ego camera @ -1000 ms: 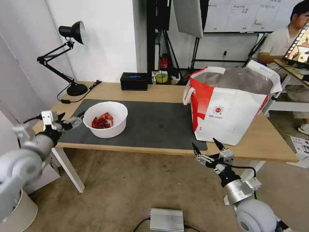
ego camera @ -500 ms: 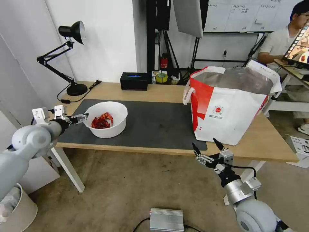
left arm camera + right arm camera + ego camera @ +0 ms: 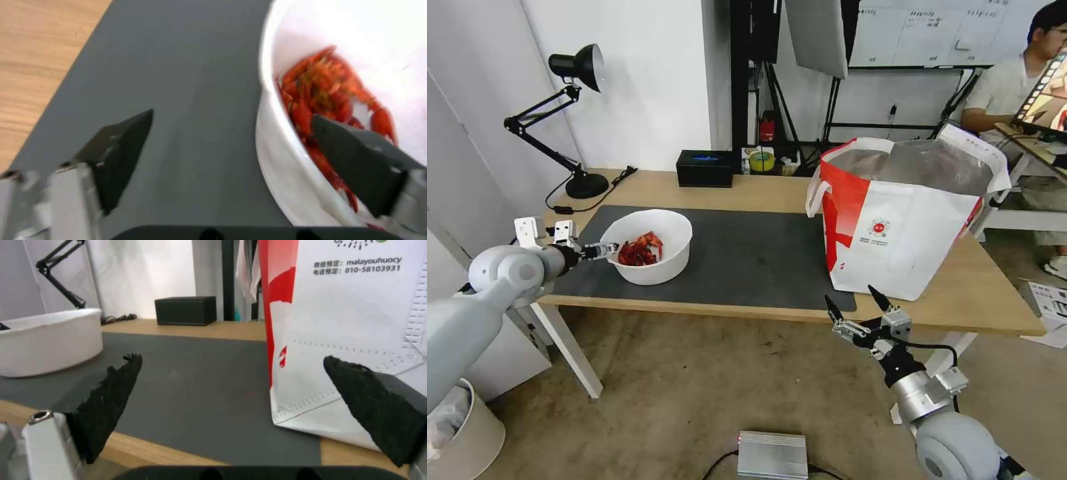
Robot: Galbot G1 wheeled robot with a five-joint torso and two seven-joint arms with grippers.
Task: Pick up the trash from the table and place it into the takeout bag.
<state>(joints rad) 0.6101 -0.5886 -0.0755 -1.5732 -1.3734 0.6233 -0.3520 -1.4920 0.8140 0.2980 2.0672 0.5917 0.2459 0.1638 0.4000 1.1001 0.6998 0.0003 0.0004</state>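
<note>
Left gripper (image 3: 606, 251) at the white bowl's (image 3: 647, 267) left rim, fingers spread wide: in the left wrist view one finger (image 3: 360, 163) sits inside the bowl over the red shells (image 3: 325, 90), the other (image 3: 118, 151) outside above the dark grey mat (image 3: 178, 83), rim wall between them, not clamped. Right gripper (image 3: 859, 305) hangs above the table's front edge, in front of the takeout bag (image 3: 907, 227), fingers wide apart, holding nothing.

Bowl on the left part of the mat (image 3: 747, 260), shells heaped on its left side. Bag upright at the mat's right end, partly on bare wood, open top showing foil lining, red panel facing the bowl. Table (image 3: 1000, 307) light wood, white legs. Back edge: black box (image 3: 705, 168); back-left corner: black desk lamp (image 3: 570, 113) with its cord trailing. Floor brownish, a metal box (image 3: 772, 455) lying on it by the robot. White wall behind, stands and whiteboard further back.
</note>
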